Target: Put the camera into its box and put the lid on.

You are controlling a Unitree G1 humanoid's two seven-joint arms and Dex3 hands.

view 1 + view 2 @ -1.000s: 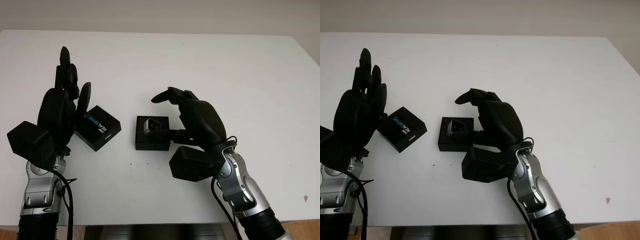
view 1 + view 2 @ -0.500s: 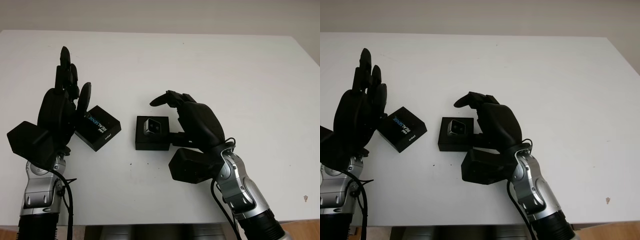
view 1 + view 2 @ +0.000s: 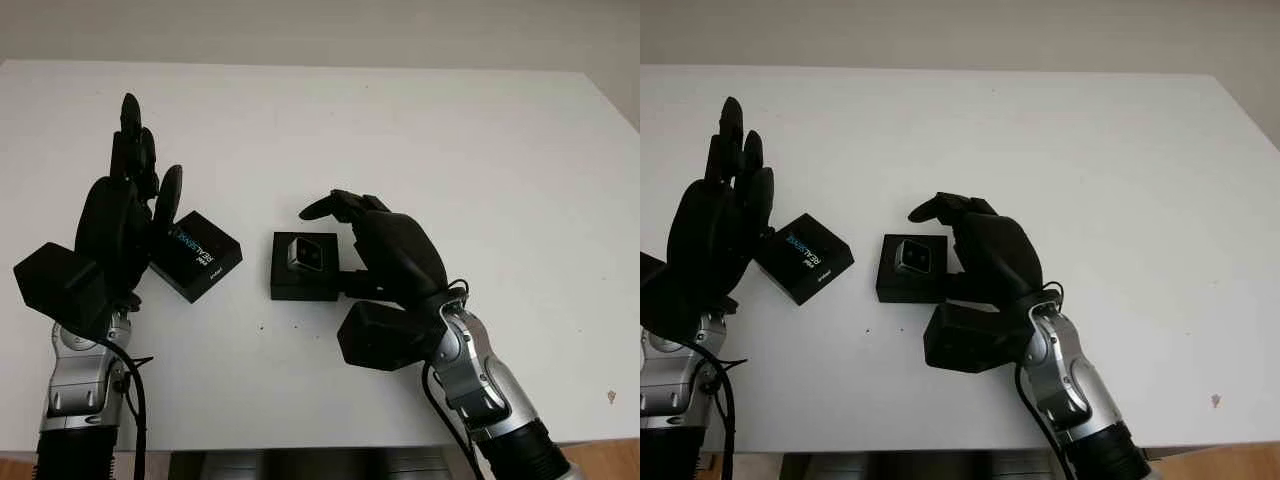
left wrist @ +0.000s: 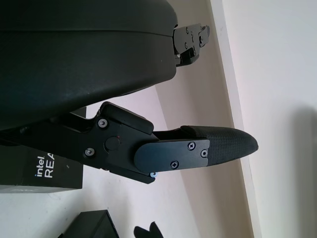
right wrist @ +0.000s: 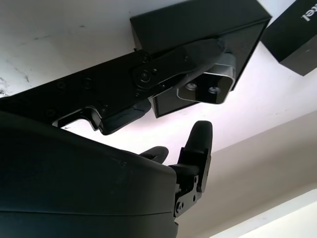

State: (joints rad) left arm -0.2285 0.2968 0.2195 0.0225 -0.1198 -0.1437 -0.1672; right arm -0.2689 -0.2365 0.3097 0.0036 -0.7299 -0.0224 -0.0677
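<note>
The small silver camera sits in the open black cardboard box on the white desk, just beside the thumb side of the right robot hand. Over the last second this robot hand has drawn back a little toward the robot and settled lower, its curled fingers arched over the far edge of the box without closing on anything. In the right wrist view one finger lies across the box close to the camera's lens face, though whether it touches cannot be told. The camera and box have not shifted in that time, which suggests the placing step is not yet done and the right robot hand is about to close on the camera.

The flat black lid with pale "RealSense" lettering lies on the desk just beside the palm of the left robot hand, which is open, holds nothing, and has stayed upright where it was. The lid is well apart from the box, so the covering step is not yet begun; it likely falls to the left robot hand to pick the lid up later.
</note>
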